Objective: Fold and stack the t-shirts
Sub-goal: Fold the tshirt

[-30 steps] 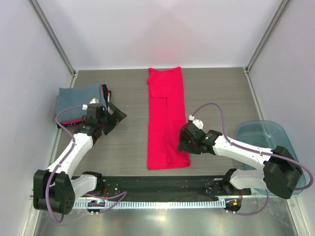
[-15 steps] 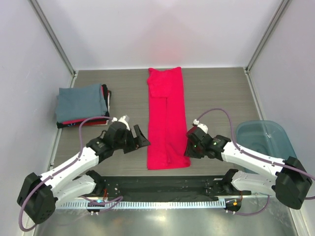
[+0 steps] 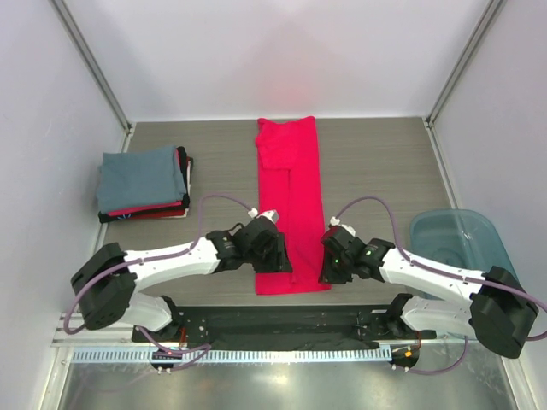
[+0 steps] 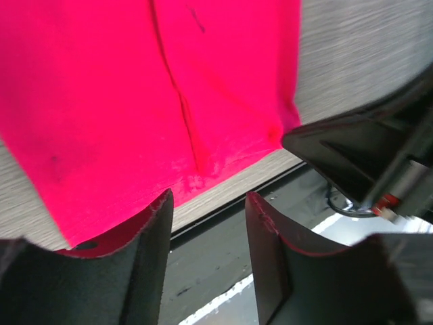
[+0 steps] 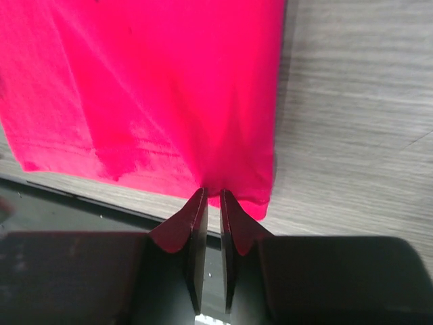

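The red-pink t-shirt [image 3: 289,196] lies flat in the middle of the bench [image 3: 376,171] as a long narrow strip with its sides folded in. It runs from the far edge toward the arms, and its near hem lies close to the bench's near edge. The step in hand is judged to be the lengthwise fold, for which both near corners must be gripped. The right claw [image 5: 212,191] is nearly pressed together and pinches the hem by the right corner, where the cloth puckers toward the tips. The left claw [image 4: 208,196] is partly open above the middle of the near end, with nothing gripped yet. This pinch should be completed through all layers before any lift. Both corners should then be raised level and carried together toward the far end. The cloth is bright and soft, with a central overlap line and faint creases. A stack of folded t-shirts [image 3: 141,184], slate blue-grey on top, rests at the left, and a teal plastic tub [image 3: 457,235] stands at the right.
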Controlling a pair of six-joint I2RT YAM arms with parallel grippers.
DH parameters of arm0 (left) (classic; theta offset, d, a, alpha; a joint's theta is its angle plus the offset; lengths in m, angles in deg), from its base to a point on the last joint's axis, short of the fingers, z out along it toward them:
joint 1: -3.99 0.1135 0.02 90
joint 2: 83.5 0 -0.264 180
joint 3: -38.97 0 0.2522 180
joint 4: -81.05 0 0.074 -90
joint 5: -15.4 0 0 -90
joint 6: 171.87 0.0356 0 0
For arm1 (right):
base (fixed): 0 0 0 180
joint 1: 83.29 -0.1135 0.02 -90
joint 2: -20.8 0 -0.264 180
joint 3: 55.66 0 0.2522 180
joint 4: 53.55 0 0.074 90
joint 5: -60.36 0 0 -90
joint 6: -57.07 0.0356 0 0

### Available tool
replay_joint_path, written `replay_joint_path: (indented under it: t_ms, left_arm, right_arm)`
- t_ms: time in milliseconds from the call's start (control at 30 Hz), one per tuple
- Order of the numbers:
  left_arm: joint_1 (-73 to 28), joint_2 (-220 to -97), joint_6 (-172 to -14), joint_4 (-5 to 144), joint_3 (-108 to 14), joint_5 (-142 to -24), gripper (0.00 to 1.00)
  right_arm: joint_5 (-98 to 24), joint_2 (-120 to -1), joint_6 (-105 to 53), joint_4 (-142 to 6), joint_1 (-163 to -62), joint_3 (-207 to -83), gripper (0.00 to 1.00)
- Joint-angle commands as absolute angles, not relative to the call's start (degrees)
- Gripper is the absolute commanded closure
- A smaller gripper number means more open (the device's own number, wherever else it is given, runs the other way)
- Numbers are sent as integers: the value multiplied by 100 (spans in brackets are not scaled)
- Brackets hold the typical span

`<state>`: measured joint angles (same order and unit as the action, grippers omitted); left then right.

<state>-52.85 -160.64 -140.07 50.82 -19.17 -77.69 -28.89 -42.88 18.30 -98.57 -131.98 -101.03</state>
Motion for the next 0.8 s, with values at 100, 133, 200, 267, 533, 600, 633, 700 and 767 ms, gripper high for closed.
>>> replay_joint_path:
  t_ms: [100,133,200,267,533,600,633,700,767]
  left_arm:
    - [-5481,-16611,-14172,5314,-2269,-7776,57]
    - [-5507,-16664,-14225,5349,-2278,-7802,59]
    - [-5525,-16787,-14260,5472,-2278,-7907,61]
    - [-5551,-16849,-14304,5542,-2286,-7908,62]
    - [-5630,-17226,-14383,5727,-2418,-8040,56]
    - [-5648,-17279,-14383,5762,-2436,-8040,58]
    - [-5648,-17332,-14392,5762,-2453,-8040,59]
    - [-5648,-17376,-14410,5780,-2453,-8023,61]
    - [-5648,-17411,-14410,5771,-2436,-7979,66]
  right_arm:
    - [-2449,-4021,2024,-9937,-13260,-10159,90]
    - [-2254,-3802,2103,-9973,-13269,-10124,91]
    - [-1964,-3590,2279,-9991,-13251,-10027,91]
    - [-1848,-3449,2332,-10009,-13242,-10009,89]
    - [-1365,-3940,1876,-10079,-13058,-10641,88]
    - [-1250,-4211,1674,-10079,-12953,-10895,88]
    - [-1241,-4317,1543,-10062,-12813,-10966,88]
    - [-1294,-4485,1410,-9905,-12637,-11098,88]
    - [-1582,-4705,1278,-9589,-12356,-11108,89]
